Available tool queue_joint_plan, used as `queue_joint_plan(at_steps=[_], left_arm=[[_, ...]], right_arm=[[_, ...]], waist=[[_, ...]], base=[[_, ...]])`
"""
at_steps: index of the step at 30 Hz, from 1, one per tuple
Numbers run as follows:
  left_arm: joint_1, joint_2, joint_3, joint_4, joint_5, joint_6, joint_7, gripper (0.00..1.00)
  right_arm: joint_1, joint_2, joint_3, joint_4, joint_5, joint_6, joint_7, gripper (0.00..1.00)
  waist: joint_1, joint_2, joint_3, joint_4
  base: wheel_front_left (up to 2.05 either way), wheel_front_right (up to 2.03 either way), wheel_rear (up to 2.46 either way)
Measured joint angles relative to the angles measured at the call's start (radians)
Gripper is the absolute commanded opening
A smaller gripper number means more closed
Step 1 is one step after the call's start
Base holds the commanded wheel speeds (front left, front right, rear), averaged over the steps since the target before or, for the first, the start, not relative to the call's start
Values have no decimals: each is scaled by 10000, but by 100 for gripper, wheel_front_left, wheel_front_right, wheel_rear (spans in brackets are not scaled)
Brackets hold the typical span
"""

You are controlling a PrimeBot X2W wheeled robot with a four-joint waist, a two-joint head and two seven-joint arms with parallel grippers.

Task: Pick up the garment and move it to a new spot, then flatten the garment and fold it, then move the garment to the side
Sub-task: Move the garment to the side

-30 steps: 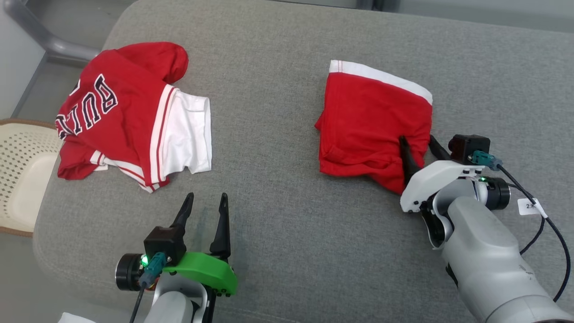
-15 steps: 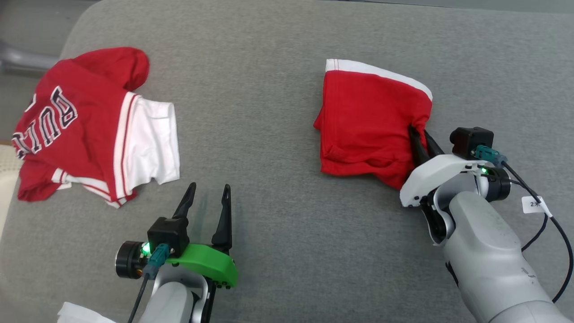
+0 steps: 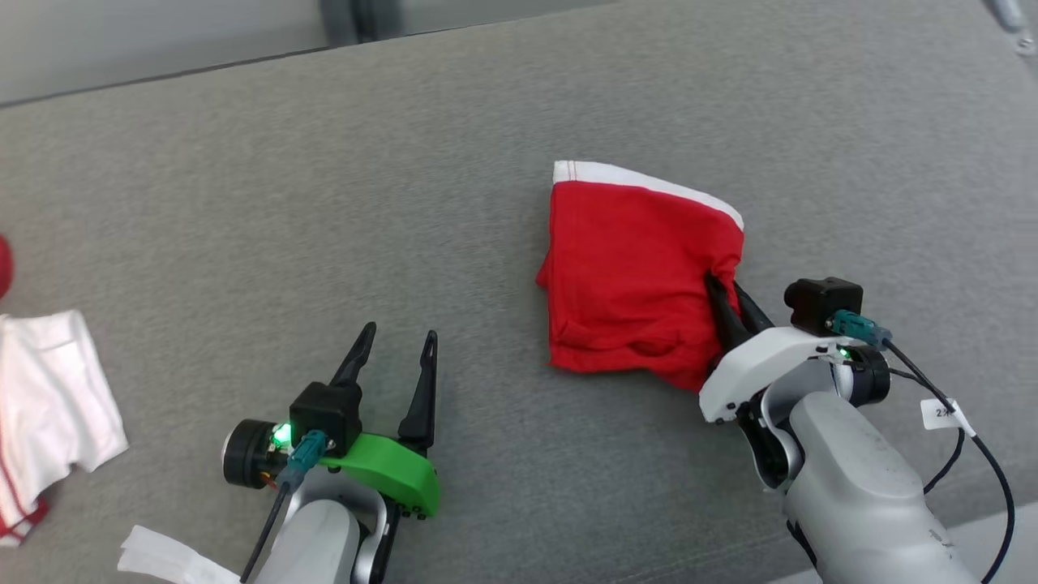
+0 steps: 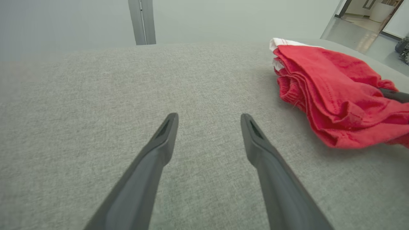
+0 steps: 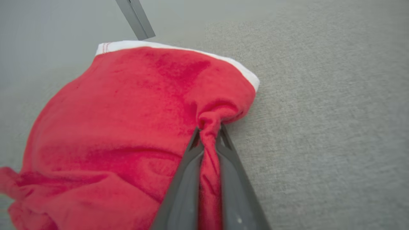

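Pinch first: the right gripper (image 3: 723,284) is clamped on a twisted ridge of the red garment (image 3: 628,268), at the cloth's edge nearest its own wrist. A thin rope of fabric is squeezed between the two dark fingers (image 5: 188,166) (the right wrist view shows this plainly). The rest of the garment lies folded in a flat packet ahead and to the left of those fingertips, white band at the far edge, resting on the grey counter (image 3: 324,186). Whether any of it is off the surface yet I cannot tell.

The left gripper (image 3: 400,331) is spread wide with nothing in it, low over bare counter. The garment sits ahead and to its right, apart from it.

The step in hand looks like the last one, moving the folded garment to the side. The hold is on a small fold only, so a slow, straight lift seems wise, rising only a little so that the folds hold. A quick sideways pull could slip the cloth out. A second piece of clothing, white cloth (image 3: 45,405), lies far to the left gripper's left. The set-down spot is best chosen away from it, off to the right side, with no flattening needed.
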Motion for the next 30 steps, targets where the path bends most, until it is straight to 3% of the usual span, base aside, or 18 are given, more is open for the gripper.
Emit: queue_joint_plan(at_steps=[7,14,19,30], left_arm=[[9,-4,67,123,176,-132,0,100],[-231,-10,19,100,395,-253,0,100],[-514,-6,77,88,729,-328,0,100],[-1024,52,474,-259,1352,-483,0,100]], right_arm=[[479,-4,253,-439,587,0,0,0],[523,-12,-19,-558,483,0,0,0],[-160,-190,-380,-368,-393,2,0,0],[-2700,-2222,-2470,1490,-2395,4,0,0]], waist=[[0,0,-83,-1614],[0,0,83,-2603],[0,0,446,-2660],[0,0,1451,-1516]], base=[[0,0,0],[0,0,0],[0,0,0],[0,0,0]])
